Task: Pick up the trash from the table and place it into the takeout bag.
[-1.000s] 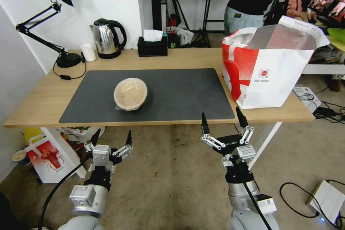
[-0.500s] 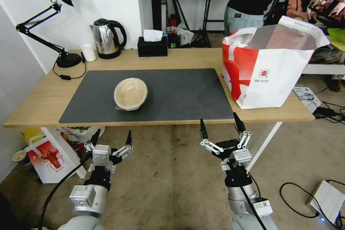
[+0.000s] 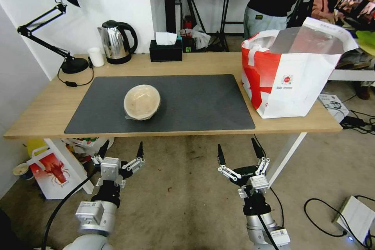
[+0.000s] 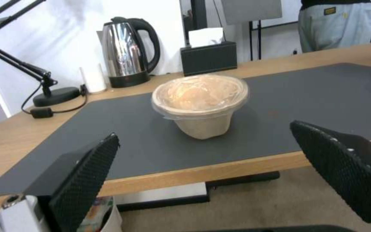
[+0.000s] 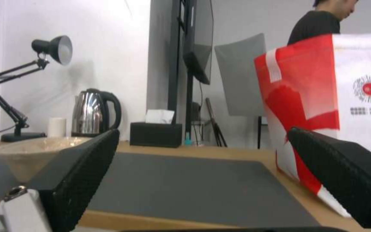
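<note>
Head view high, facing down over table [image 3: 195, 62], both wrist views low at its near edge

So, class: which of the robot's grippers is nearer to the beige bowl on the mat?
Left. The left gripper hangs open just below the table edge in front of the beige bowl; the right gripper, open, sits farther toward the takeout bag.

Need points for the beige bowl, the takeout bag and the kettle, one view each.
beige bowl [image 3: 142, 101]: head view, on the film-covered top.
takeout bag [image 3: 297, 93]: head view, on the white front panel below the logo.
kettle [image 4: 123, 53]: left wrist view, on the steel body.
</note>
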